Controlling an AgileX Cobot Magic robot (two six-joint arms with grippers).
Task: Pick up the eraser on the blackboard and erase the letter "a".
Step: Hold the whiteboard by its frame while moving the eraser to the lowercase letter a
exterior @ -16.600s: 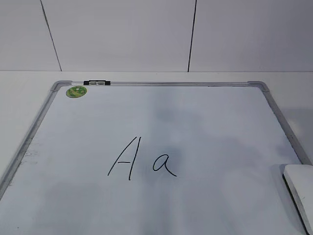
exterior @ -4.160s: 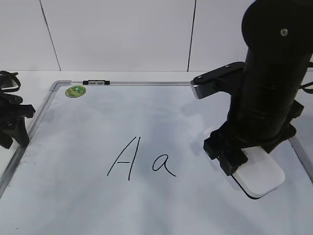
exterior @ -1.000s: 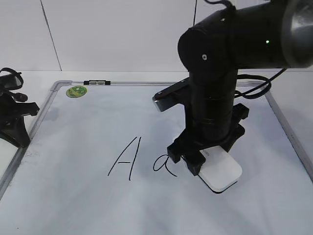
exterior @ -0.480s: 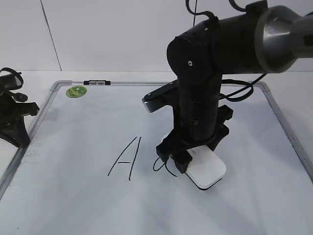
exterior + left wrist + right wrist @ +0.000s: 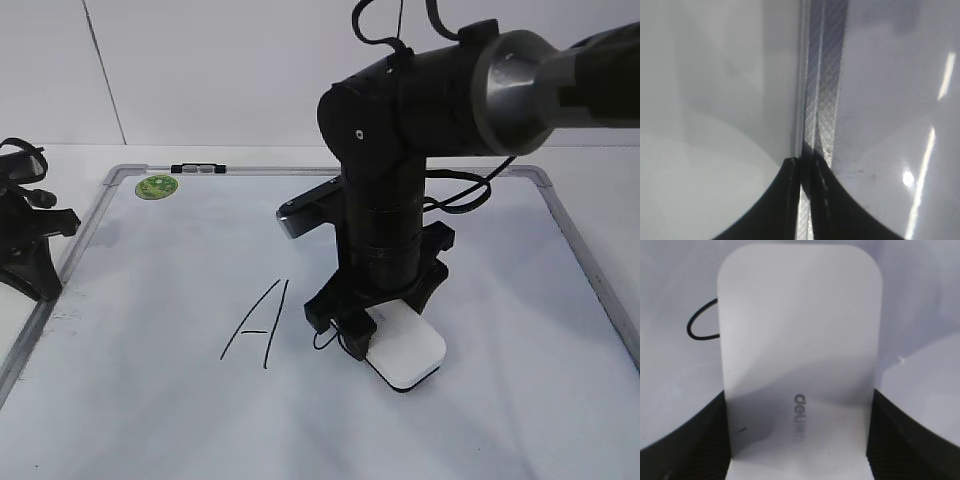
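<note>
The white eraser (image 5: 405, 352) lies flat on the blackboard (image 5: 150, 400), held between the jaws of my right gripper (image 5: 375, 335). In the right wrist view the eraser (image 5: 800, 340) fills the middle, with grey lettering, and my right gripper (image 5: 797, 440) is shut on its sides. Only a curved piece of the letter "a" (image 5: 700, 327) shows at the eraser's left edge; a trace of the letter "a" (image 5: 320, 341) also shows in the exterior view. My left gripper (image 5: 35, 275) rests at the board's left edge, and in its wrist view the left gripper (image 5: 802, 167) is shut over the metal frame (image 5: 822, 100).
A capital "A" (image 5: 255, 325) stands just left of the eraser. A round green sticker (image 5: 155, 186) sits at the board's far left corner, with a small black-and-white clip (image 5: 197, 169) on the top frame. The right arm's bulk stands over the board's middle.
My right gripper has carried the eraser leftward across the board, from right of the "a" onto it. Most of the "a" is now covered or gone. The left arm has not moved.
</note>
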